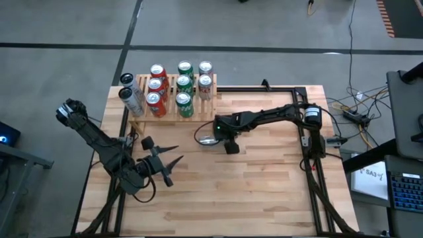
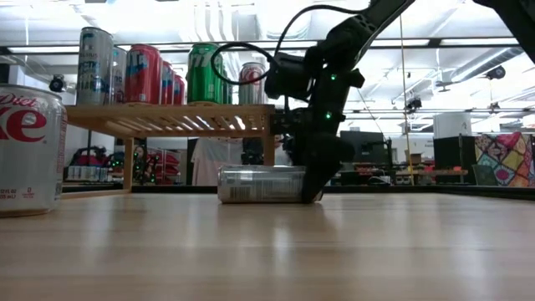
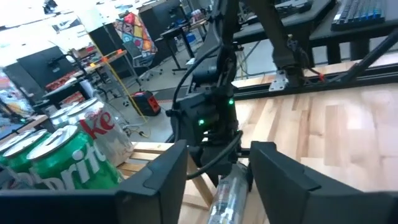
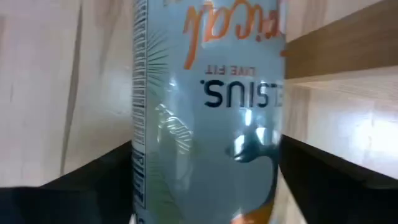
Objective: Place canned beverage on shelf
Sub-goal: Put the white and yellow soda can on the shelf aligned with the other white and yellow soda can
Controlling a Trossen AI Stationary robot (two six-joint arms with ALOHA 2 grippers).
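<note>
A: Can [image 2: 261, 185] on its side, mid table, just in front of the shelf [image 1: 173, 111] — silver, slim, w/ orange script and a "LIVE FIT" line in the right wrist view.

B: Right gripper [image 2: 311, 186]?

A: Down at table level over the can's one end. Fingers [image 4: 93, 177] stand wide, one each side of the can; can't tell if they're squeezing it or just flanking. Can lies on the wood.

B: Left gripper [image 1: 166, 162]?

A: Near-left part of the table, well apart from the can. Jaws part-open, nothing between them. Its wrist view looks past both fingers [image 3: 155, 186] toward the right arm and the lying can.

B: Shelf?

A: Far-left of the table, light wood, slatted top. Red cans [image 1: 156, 88] in one row, green ones [image 1: 184, 86] next, two silver cans w/ red letters [image 1: 205, 84] at the right end. Two tall silver cans [image 1: 130, 98] stand at the left edge. All upright.

B: Anything else?

A: One silver can w/ red letters [image 2: 29, 150], very close to the low camera at its left edge, upright on the table. Room w/ desks and gear beyond.
</note>
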